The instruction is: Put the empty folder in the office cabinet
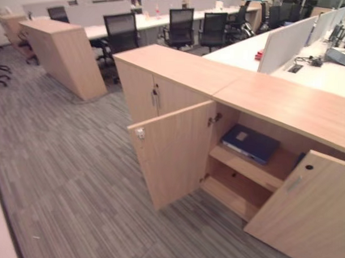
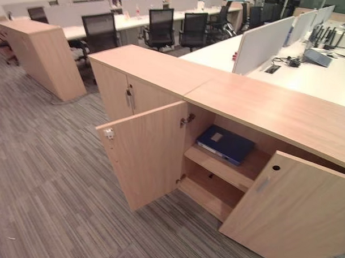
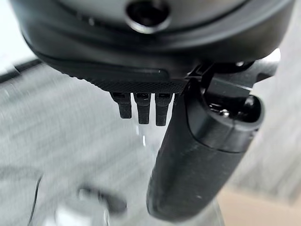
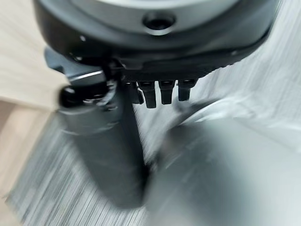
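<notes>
Both hands are hanging low over the grey carpet, holding nothing: the left hand and the right hand are each showing straight, relaxed fingers in their wrist views, which the head views are not showing. Farther off, the cabinet is standing with both doors swung wide, and the blue folder is lying flat on its upper shelf, and the task is still under way. Beyond the cabinet, black chairs are lining the desks.

No legible text, number or sign can be made out; the pale label on the folder cannot be read.
</notes>
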Controlling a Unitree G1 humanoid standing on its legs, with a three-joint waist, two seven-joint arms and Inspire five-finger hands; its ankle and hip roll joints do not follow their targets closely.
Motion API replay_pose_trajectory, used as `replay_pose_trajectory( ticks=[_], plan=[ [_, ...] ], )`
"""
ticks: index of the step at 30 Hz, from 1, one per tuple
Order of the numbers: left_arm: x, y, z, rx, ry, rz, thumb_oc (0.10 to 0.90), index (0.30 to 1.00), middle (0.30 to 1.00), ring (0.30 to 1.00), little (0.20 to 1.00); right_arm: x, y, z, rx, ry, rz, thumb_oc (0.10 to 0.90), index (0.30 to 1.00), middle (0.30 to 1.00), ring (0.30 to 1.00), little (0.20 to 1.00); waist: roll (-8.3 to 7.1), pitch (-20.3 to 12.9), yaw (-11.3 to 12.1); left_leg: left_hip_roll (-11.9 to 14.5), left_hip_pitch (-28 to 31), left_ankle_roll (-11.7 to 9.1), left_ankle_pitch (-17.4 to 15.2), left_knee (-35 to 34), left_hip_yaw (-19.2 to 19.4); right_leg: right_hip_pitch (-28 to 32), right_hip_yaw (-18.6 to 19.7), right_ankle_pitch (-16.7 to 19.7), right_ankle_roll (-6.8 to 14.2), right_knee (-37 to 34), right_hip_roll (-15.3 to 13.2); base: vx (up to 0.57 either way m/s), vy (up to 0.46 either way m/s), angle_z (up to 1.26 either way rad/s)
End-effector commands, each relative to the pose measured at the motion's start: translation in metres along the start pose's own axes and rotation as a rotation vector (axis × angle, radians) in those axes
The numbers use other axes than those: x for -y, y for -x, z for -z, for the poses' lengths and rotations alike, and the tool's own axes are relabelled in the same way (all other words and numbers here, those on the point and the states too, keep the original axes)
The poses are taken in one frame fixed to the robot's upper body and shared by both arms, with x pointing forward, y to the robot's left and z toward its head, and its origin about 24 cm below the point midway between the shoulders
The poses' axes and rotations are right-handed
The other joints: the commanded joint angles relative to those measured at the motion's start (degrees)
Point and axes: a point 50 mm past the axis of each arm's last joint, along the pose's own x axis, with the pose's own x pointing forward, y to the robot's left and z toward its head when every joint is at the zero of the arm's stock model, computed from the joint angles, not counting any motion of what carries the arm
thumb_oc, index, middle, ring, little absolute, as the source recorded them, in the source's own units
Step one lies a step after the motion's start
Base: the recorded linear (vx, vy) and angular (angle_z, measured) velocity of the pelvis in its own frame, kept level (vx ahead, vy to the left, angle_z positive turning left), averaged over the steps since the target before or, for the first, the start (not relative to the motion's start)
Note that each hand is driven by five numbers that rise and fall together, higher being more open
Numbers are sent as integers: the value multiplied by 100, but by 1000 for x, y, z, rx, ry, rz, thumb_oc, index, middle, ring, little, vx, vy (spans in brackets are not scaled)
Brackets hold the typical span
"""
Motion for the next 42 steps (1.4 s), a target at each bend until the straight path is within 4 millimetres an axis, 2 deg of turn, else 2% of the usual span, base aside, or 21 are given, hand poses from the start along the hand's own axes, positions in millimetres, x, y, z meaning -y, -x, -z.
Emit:
replay_pose_trajectory(
  ticks=[1, 3, 4, 5, 6, 7, 8, 11, 13, 14, 15, 16, 17, 18, 23, 24, 28, 29, 34, 40, 42],
  plan=[
    [14, -1, -44, 168, 4, 25, 800, 900, 900, 900, 900, 9, 1, 18, -70, -40, 49, 800, 900, 900, 900, 900, -65, 27, -198, -48, 149, -502, -631, -268, 342, -410, 823, 353, 99, -655, 280, 2, 76, 75],
    [0, 2, -66, 244, -85, -10, 800, 900, 900, 900, 900, 20, 2, 20, -67, -59, 70, 800, 900, 900, 900, 900, -29, -58, -345, -118, 76, -454, -520, -268, 293, -363, 959, 506, 102, -837, 360, 14, 13, 51],
    [0, 2, -66, 244, -85, -10, 800, 900, 900, 900, 900, 20, 2, 20, -67, -59, 70, 800, 900, 900, 900, 900, -30, -57, -346, -118, 77, -454, -521, -268, 292, -360, 957, 508, 102, -840, 361, 43, -11, 31],
    [-10, 3, -75, 265, -107, -37, 800, 900, 900, 900, 900, 21, 2, 21, -69, -59, 71, 800, 900, 900, 900, 900, -33, -96, -365, -117, 87, -459, -521, -268, 299, -321, 961, 532, 124, -913, 379, 50, -33, 13],
    [-27, 9, -103, 346, -170, -102, 800, 900, 900, 900, 900, 22, 2, 22, -70, -50, 67, 800, 900, 900, 900, 900, -47, -156, -392, -93, 114, -477, -513, -268, 303, -250, 962, 527, 129, -978, 400, 50, -33, -4],
    [-27, 9, -103, 346, -170, -102, 800, 900, 900, 900, 900, 21, 2, 22, -70, -50, 67, 800, 900, 900, 900, 900, -48, -155, -392, -93, 115, -477, -514, -268, 304, -249, 962, 526, 129, -978, 400, 45, -44, -11],
    [-38, 17, -130, 429, -206, -156, 800, 900, 900, 900, 900, 20, 2, 19, -56, -56, 60, 800, 900, 900, 900, 900, -61, -178, -418, -80, 147, -491, -523, -268, 316, -219, 976, 501, 131, -979, 403, 31, -28, -11],
    [-51, 33, -170, 557, -246, -223, 800, 900, 900, 900, 900, 21, 2, 16, -37, -56, 57, 800, 900, 900, 900, 900, -68, -239, -482, -62, 218, -511, -564, -268, 340, -148, 976, 453, 143, -979, 401, 38, -30, -17],
    [-50, 53, -209, 700, -306, -251, 800, 900, 900, 900, 900, 26, 2, 15, -36, -47, 64, 800, 900, 900, 900, 900, -57, -277, -555, -56, 297, -524, -607, -268, 354, -68, 931, 424, 164, -979, 380, 41, -17, -3],
    [-50, 61, -221, 743, -344, -281, 800, 900, 900, 900, 900, 27, 2, 16, -39, -41, 65, 800, 900, 900, 900, 900, -48, -294, -585, -59, 323, -525, -623, -268, 363, -54, 932, 417, 172, -979, 376, 34, -3, -4],
    [-50, 61, -221, 743, -344, -281, 800, 900, 900, 900, 900, 27, 2, 16, -39, -41, 65, 800, 900, 900, 900, 900, -48, -292, -585, -59, 326, -525, -624, -268, 363, -51, 932, 417, 172, -979, 375, 35, 8, -2],
    [-49, 71, -238, 795, -383, -319, 800, 900, 900, 900, 900, 29, 2, 16, -38, -34, 65, 800, 900, 900, 900, 900, -44, -322, -640, -64, 372, -524, -657, -268, 386, -20, 947, 416, 184, -979, 362, 0, 0, 0],
    [-49, 72, -238, 795, -383, -319, 800, 900, 900, 900, 900, 29, 2, 16, -38, -34, 65, 800, 900, 900, 900, 900, -44, -318, -638, -64, 376, -524, -657, -268, 386, -18, 947, 416, 184, -979, 361, 49, 15, -3],
    [-48, 80, -252, 837, -406, -332, 800, 900, 900, 900, 900, 29, 3, 17, -40, -31, 61, 800, 900, 900, 900, 900, -42, -343, -702, -66, 432, -523, -690, -268, 434, 16, 957, 419, 195, -979, 349, 32, 15, -7],
    [-61, 96, -277, 860, -474, -408, 800, 900, 900, 900, 900, 34, 3, 17, -44, -17, 64, 800, 900, 900, 900, 900, -39, -378, -832, -56, 527, -523, -751, -268, 551, 39, 1030, 432, 220, -979, 338, 33, 17, -15],
    [-67, 102, -288, 854, -494, -441, 800, 900, 900, 900, 900, 37, 4, 17, -45, -9, 68, 800, 900, 900, 900, 900, -40, -385, -901, -56, 580, -517, -783, -268, 613, 42, 1082, 441, 238, -979, 339, 23, 19, -11],
    [-77, 109, -299, 824, -499, -470, 800, 900, 900, 900, 900, 41, 4, 18, -46, -5, 70, 800, 900, 900, 900, 900, -42, -392, -996, -65, 631, -503, -814, -268, 715, 23, 1178, 480, 259, -979, 332, 18, 24, -19],
    [-79, 115, -308, 835, -492, -475, 800, 900, 900, 900, 900, 44, 4, 18, -46, -10, 75, 800, 900, 900, 900, 900, -33, -397, -1049, -67, 666, -496, -838, -268, 773, 16, 1216, 494, 276, -979, 331, 11, 24, -14],
    [-68, 135, -333, 906, -502, -454, 800, 900, 900, 900, 900, 52, 6, 18, -54, -28, 92, 800, 900, 900, 900, 900, -39, -358, -1130, -75, 743, -469, -878, -268, 902, -41, 1384, 544, 304, -979, 339, -5, 25, -17],
    [-65, 137, -339, 884, -471, -431, 800, 900, 900, 900, 900, 57, 7, 20, -69, -28, 103, 800, 900, 900, 900, 900, -66, -370, -1211, -76, 790, -462, -909, -268, 1022, -76, 1506, 566, 322, -979, 338, -3, 15, -13],
    [-65, 130, -335, 841, -307, -324, 800, 900, 900, 900, 900, 61, 7, 17, -64, -32, 108, 800, 900, 900, 900, 900, -74, -378, -1299, -55, 850, -463, -941, -268, 1097, -104, 1595, 586, 322, -979, 372, 2, 24, -20]
  ],
)
